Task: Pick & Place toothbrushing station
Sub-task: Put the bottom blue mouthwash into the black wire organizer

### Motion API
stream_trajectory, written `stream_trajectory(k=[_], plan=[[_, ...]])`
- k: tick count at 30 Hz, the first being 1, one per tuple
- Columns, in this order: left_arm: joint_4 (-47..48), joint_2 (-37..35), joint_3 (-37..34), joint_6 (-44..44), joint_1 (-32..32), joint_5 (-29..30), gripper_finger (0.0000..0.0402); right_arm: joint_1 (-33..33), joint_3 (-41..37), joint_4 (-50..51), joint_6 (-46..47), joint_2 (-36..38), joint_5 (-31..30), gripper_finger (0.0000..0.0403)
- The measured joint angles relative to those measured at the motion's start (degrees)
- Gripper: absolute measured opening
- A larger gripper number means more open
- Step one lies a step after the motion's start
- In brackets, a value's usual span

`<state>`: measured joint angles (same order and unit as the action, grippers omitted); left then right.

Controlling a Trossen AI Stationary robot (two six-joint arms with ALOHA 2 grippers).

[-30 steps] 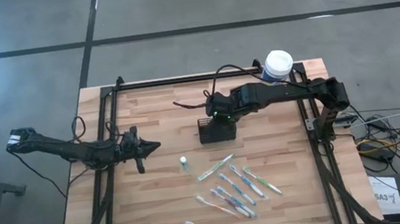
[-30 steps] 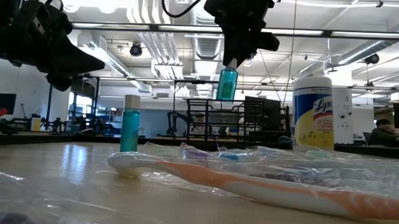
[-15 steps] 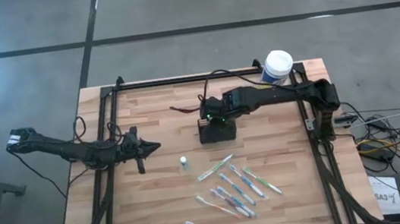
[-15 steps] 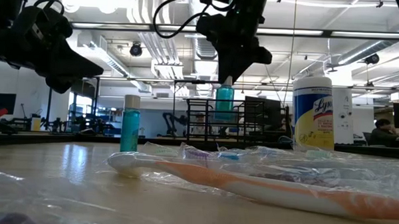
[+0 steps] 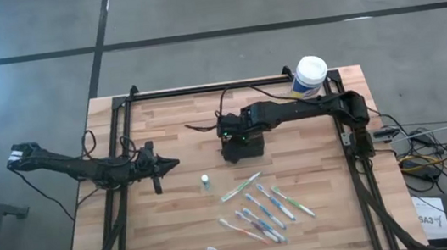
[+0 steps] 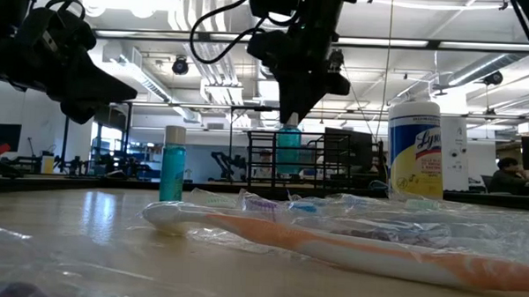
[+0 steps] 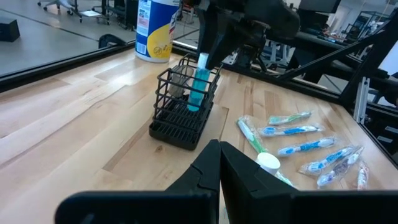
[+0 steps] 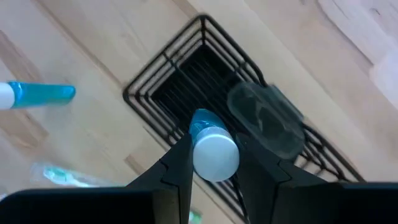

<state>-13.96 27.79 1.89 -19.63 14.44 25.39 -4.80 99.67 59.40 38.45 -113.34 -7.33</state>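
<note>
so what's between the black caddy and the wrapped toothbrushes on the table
In the high view, only bare wood separates the caddy from the wrapped toothbrushes; a small teal bottle stands off to the side.

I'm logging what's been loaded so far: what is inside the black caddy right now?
The right gripper holds a blue bottle partly lowered into the caddy. A clear wrapped item sits in the next compartment; what it is can't be told. The caddy's floor is partly visible.
</note>
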Motion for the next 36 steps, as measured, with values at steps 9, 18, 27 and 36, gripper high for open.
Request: stream_trajectory(k=[9,18,27,36], plan=[[0.3,0.0,0.0,-0.1,0.0,0.0,0.0007,-0.1,1.3,0.2,-1.2,-1.3,-0.2,0.0091],[0.3,0.0,0.0,-0.1,0.0,0.0,0.0007,0.1,1.2,0.3,-1.2,-1.3,-0.3,0.0091],[0.3,0.0,0.2,-0.1,0.0,0.0,0.0007,0.5,1.2,0.9,-2.2,-1.3,-0.3,0.0091],[0.3,0.0,0.3,-0.1,0.0,0.0,0.0007,0.8,1.2,1.7,-2.0,-1.2,-1.8,0.0091]])
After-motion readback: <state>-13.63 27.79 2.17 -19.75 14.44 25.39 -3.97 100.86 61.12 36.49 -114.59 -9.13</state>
